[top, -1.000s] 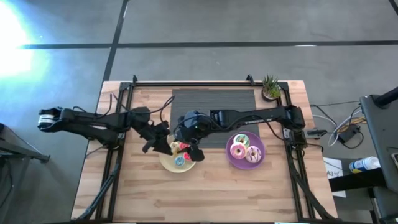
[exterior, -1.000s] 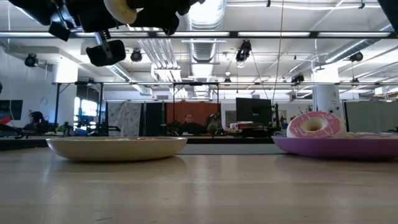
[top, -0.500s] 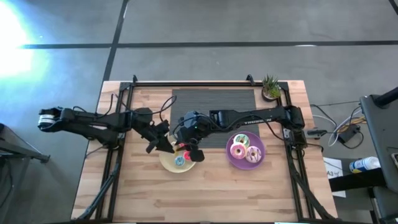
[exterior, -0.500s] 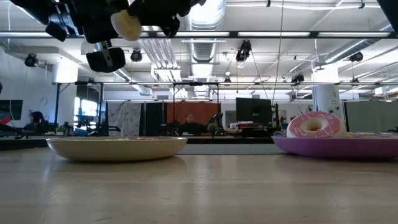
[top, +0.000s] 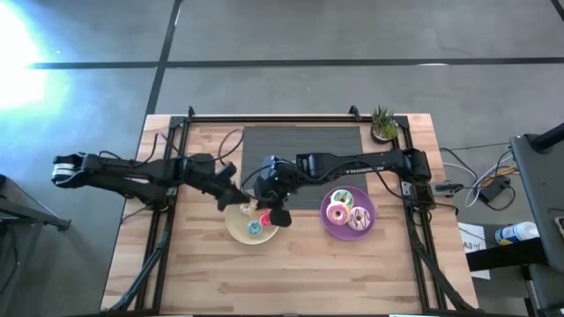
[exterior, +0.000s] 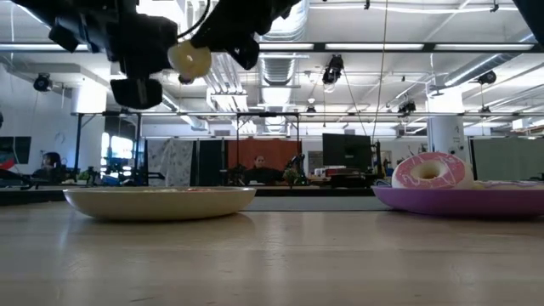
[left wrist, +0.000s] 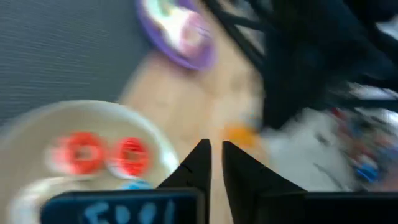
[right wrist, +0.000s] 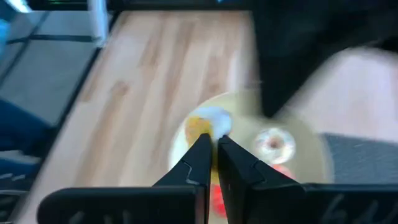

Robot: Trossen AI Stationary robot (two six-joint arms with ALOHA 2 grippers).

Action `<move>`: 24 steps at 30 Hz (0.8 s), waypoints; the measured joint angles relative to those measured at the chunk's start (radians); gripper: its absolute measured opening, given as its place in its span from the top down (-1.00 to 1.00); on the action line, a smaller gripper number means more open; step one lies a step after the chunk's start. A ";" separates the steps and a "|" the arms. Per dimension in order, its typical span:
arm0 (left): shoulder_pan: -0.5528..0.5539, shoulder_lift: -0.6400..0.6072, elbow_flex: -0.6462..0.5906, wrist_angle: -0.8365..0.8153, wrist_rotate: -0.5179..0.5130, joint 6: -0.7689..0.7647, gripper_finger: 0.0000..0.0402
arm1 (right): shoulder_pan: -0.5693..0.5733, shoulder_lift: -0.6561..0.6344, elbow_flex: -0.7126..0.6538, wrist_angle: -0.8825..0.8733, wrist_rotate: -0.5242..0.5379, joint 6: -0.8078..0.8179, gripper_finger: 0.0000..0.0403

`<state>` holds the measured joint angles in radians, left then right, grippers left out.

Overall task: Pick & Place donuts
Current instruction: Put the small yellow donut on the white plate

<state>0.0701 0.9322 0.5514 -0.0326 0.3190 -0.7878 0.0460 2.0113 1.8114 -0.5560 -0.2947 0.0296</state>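
A tiny cream-yellow donut [exterior: 189, 59] hangs high above the cream-yellow plate [exterior: 160, 202], between my two grippers. My right gripper [top: 264, 211] is shut with that donut [right wrist: 205, 124] at its fingertips. My left gripper [top: 236, 202] is shut right beside it, over the plate's far left rim, with nothing between its tips [left wrist: 216, 149]. Red donuts [left wrist: 84, 152] and a blue one [top: 254, 228] lie in the cream plate. Pink and white donuts [top: 337, 212] lie in the purple plate [top: 370, 224]. My right gripper has the cream-yellow donut's edge [right wrist: 210, 132] at its fingertips, which slant down over the plate. The donut is lifted clear, high above the plate. My left gripper stands against the donut's left side in the low view; I cannot tell whether it touches.
A dark mat [top: 302, 145] lies at the table's far middle and a small potted plant [top: 383, 123] stands at the far right corner. A large pink donut [exterior: 427, 170] sticks up from the purple plate. Bare wood lies along the near edge.
My left gripper has moved toward the table's far edge, still close to my right gripper over the cream plate. The cream-yellow donut has come lower and rightward between the two grippers, still well clear of the plate.
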 joint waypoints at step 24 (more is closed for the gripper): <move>-0.082 -0.012 0.017 -0.091 -0.214 0.124 0.44 | -0.075 0.000 -0.007 -0.016 0.084 0.357 0.94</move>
<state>-0.0124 0.9199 0.5686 -0.1237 0.1045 -0.6642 -0.0290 2.0117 1.8042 -0.5722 -0.2105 0.3866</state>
